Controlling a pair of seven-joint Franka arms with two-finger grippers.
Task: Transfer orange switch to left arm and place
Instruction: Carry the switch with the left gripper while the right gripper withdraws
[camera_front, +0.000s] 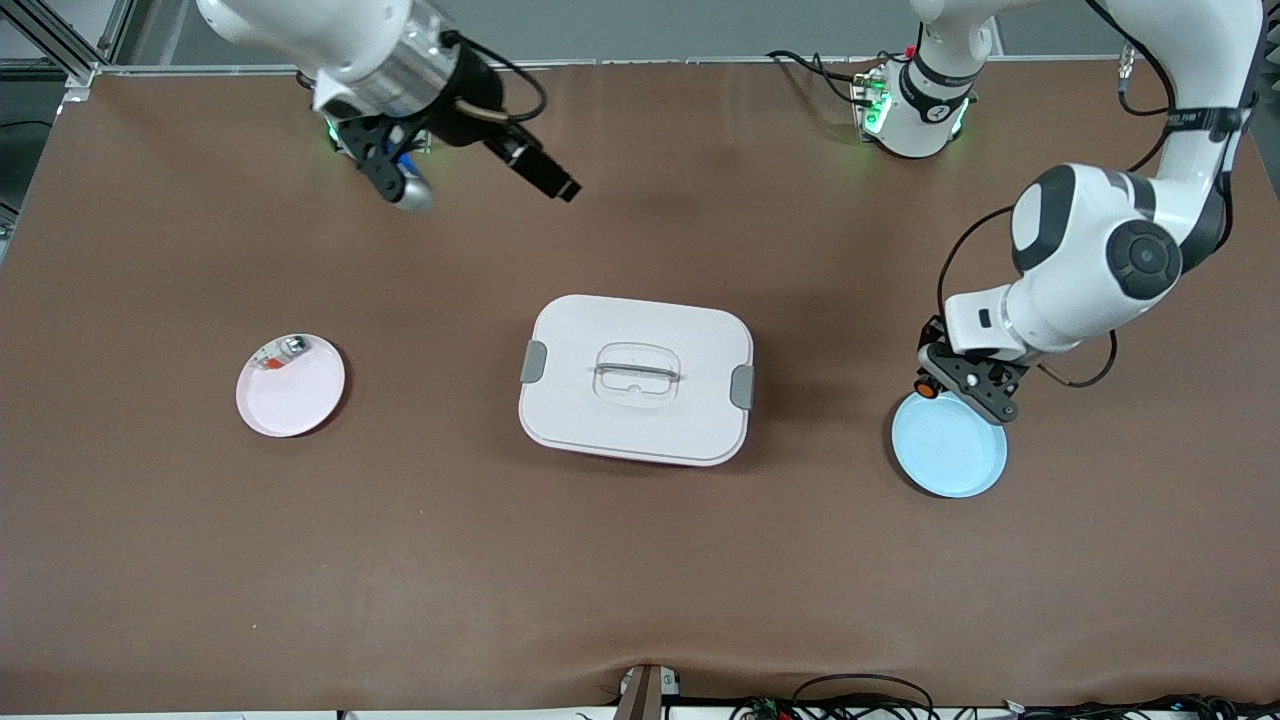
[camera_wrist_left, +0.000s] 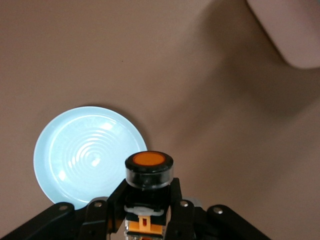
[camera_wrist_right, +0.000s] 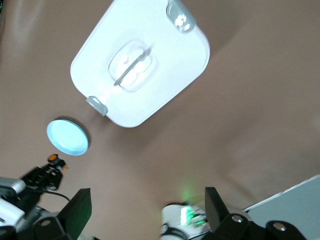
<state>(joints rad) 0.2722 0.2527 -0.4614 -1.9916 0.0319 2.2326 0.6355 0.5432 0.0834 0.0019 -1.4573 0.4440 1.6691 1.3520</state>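
Observation:
The orange switch (camera_front: 926, 389), a stubby black part with an orange end, is held between the fingers of my left gripper (camera_front: 940, 385). The gripper holds it just over the edge of the light blue plate (camera_front: 955, 450) that faces the robots' bases. In the left wrist view the switch (camera_wrist_left: 148, 167) stands orange end out between the shut black fingers (camera_wrist_left: 112, 200), with the blue plate (camera_wrist_left: 75, 155) below. The white box (camera_front: 570, 400) sits at the table's middle. My right gripper (camera_front: 480, 185) hangs open and empty, high over the table near its own base, and its wrist view (camera_wrist_right: 145, 210) shows nothing between the fingers.
A pink plate (camera_front: 300, 400) lies toward the right arm's end of the table, with a small silvery piece (camera_front: 285, 352) on it. The right wrist view shows the box (camera_wrist_right: 175, 55), the blue plate (camera_wrist_right: 67, 136) and the left gripper with the switch (camera_wrist_right: 52, 158).

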